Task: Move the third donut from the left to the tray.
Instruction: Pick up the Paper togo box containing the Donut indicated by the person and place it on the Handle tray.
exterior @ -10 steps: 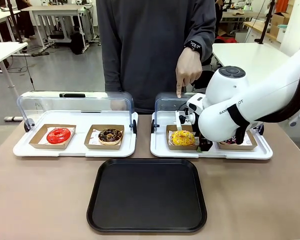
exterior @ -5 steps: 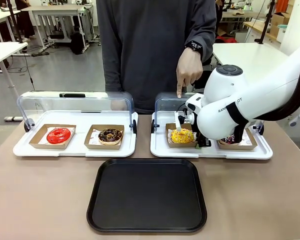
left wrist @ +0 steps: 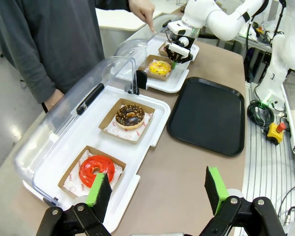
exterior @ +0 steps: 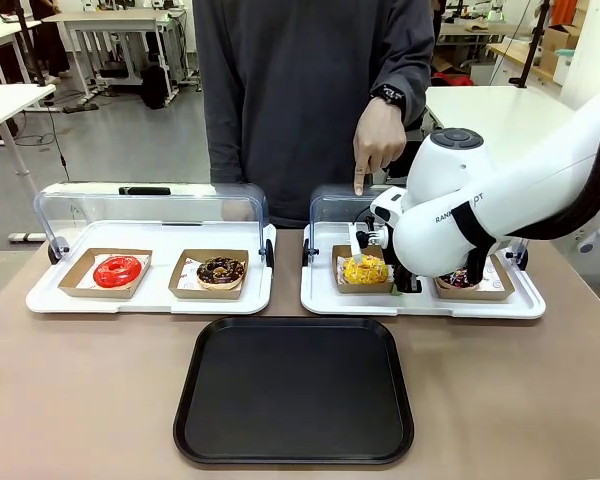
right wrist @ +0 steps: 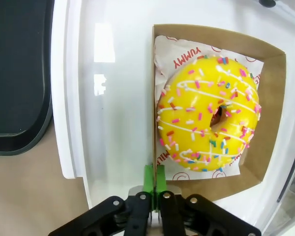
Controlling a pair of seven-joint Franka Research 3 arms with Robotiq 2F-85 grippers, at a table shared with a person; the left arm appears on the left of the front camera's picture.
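With our right gripper [right wrist: 153,184] pinched closed on the cardboard holder's [right wrist: 273,123] wall above the white tray [exterior: 320,295], we should carry the yellow donut [right wrist: 209,114] level to the black tray [exterior: 294,390].

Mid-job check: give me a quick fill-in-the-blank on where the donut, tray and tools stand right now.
1. The right tool is shut on the edge of the yellow donut's ____ holder.
2. The black tray holds ____ donuts.
3. The left tool stands ____, gripping nothing.
4. The person's hand points ____ toward the donut.

Missing words: cardboard; no; open; down
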